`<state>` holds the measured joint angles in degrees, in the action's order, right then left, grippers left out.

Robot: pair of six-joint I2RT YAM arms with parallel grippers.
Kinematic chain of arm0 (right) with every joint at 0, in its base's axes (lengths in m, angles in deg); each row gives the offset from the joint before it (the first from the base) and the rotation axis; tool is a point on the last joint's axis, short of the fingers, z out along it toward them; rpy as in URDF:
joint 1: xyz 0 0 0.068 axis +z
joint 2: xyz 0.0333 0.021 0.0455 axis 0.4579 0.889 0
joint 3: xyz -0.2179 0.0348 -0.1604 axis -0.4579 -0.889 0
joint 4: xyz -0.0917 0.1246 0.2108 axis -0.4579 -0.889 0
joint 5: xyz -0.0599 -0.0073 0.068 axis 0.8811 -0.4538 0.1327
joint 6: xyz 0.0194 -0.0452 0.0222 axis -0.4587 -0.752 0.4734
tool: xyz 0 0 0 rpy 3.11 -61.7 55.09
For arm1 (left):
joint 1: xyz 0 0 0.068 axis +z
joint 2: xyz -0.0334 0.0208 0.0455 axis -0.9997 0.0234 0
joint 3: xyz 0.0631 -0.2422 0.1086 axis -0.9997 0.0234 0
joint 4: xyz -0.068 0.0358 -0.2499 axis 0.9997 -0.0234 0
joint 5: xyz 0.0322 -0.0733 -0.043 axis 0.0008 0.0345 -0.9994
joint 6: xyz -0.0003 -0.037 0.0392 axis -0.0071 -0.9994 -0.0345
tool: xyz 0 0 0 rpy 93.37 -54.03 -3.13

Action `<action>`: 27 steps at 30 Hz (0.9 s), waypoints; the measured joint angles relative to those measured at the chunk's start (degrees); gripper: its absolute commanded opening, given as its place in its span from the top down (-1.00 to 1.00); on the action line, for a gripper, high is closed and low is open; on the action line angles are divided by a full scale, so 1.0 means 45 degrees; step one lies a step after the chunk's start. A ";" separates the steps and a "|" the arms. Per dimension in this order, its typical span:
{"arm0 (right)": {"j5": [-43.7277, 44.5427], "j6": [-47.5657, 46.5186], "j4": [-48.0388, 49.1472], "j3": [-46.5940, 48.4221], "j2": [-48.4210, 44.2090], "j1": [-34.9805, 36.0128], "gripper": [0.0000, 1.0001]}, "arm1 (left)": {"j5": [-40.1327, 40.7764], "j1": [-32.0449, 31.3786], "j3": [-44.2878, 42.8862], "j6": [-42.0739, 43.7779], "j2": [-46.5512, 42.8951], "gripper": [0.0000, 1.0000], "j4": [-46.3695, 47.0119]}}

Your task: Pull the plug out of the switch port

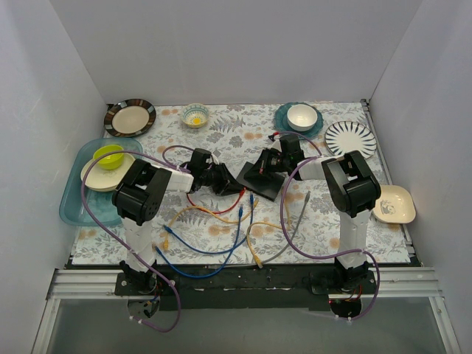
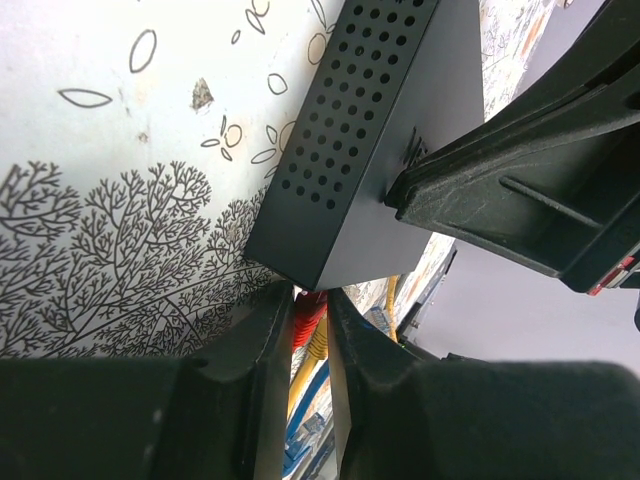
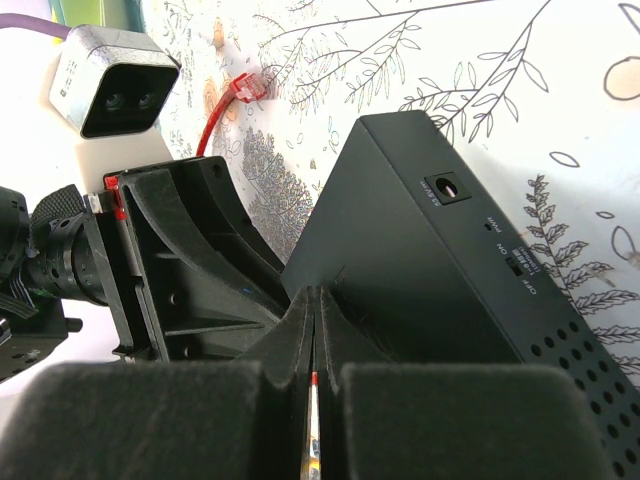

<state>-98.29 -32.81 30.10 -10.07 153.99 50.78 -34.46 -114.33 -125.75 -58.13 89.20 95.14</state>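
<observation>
The switch is a flat black box mid-table, with one edge tilted up. It fills only part of the left wrist view and the right wrist view. My left gripper is at its left corner, with its jaws closed to a narrow gap on the red plug at the switch's edge. My right gripper is shut, and its tips rest against the switch's top face. The port itself is hidden.
A red cable runs from the left gripper, and its loose end lies on the cloth. Blue, yellow and grey cables sprawl in front. A teal tray stands at the left, plates and bowls at the back, and a square dish at the right.
</observation>
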 measured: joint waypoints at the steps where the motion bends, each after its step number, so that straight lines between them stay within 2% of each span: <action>1: 0.0000 0.0000 -0.0005 0.0000 0.0000 0.0000 0.97 | 0.0000 -0.0005 0.0000 0.0015 0.0000 1.00 0.0000; 11: 0.0000 -0.0010 -0.0005 0.0005 0.0000 0.0000 0.97 | 0.0219 -0.0068 0.0714 0.0209 -0.0374 1.00 0.0578; 18: 0.0000 -0.0024 -0.0010 0.0005 0.0000 -0.0049 0.97 | 0.0087 -0.0151 0.2098 0.0272 -0.1413 1.00 0.0476; 24: 0.0068 -0.0073 -0.0063 0.0005 -0.0044 -0.0073 0.97 | 0.0539 -0.0160 0.2749 0.0772 -0.2633 1.00 -0.0942; 27: 0.0340 -0.0180 -0.0403 -0.0015 -0.0238 -0.0112 0.97 | 0.1224 -0.0160 0.3167 0.1209 -0.3721 1.00 -0.2293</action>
<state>-96.76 -33.62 28.28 -10.14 152.92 50.28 -28.95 -115.05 -111.50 -52.68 72.46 84.83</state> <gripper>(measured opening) 0.020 0.130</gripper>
